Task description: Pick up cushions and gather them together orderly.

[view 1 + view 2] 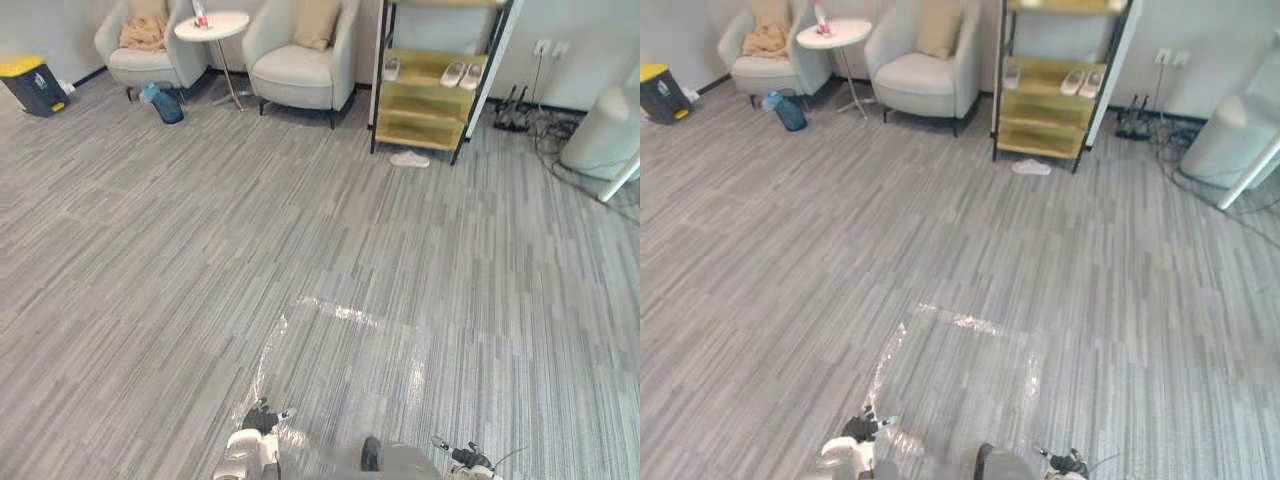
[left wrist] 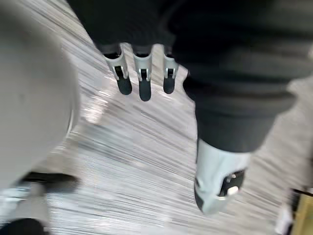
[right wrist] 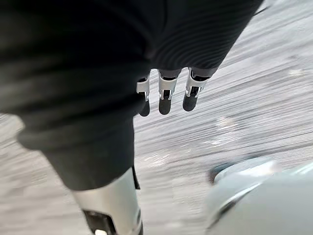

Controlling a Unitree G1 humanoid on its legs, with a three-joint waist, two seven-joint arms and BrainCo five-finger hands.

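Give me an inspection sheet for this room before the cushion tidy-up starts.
Surface: grey striped carpet, with a glossy patch near the robot.
Job's things: beige cushion on the right armchair; tan cushion on the left armchair; both far off.
Clutter: blue container and loose slipper on the floor.
Robot hands: left robot hand and right robot hand open, holding nothing.
Cables: tangle of cables by the far wall.
Surroundings: shoe shelf, round side table, yellow-lidded bin.

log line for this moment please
left robot hand: open, empty | right robot hand: open, empty | beige cushion: on armchair by shelf, untouched | stage: nothing gathered yet
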